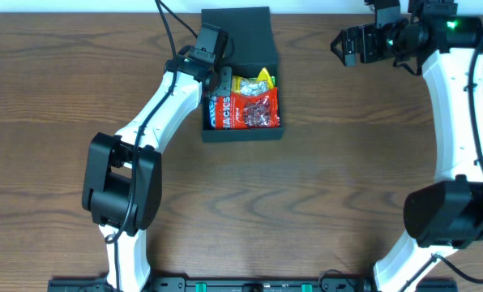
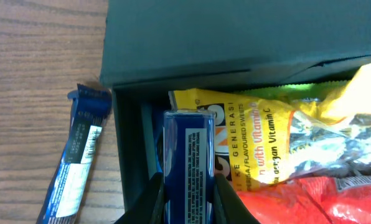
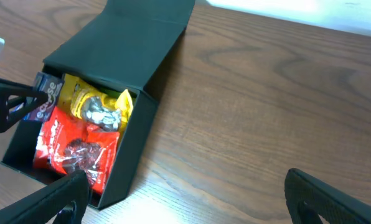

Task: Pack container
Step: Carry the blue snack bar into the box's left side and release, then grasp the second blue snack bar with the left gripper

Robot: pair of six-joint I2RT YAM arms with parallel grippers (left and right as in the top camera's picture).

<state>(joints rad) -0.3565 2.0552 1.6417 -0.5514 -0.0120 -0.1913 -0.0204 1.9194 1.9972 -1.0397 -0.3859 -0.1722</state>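
Because its lid (image 1: pixel 236 32) lies flipped back, the container (image 1: pixel 243 133) at the counter's (image 1: pixel 347 162) far middle is open. A blue packet (image 2: pixel 187 155) is pinched by the left claw (image 2: pixel 188 202) over its near side, presumably for lifting out, while the right claw (image 1: pixel 337 46) is held spread, well aside.
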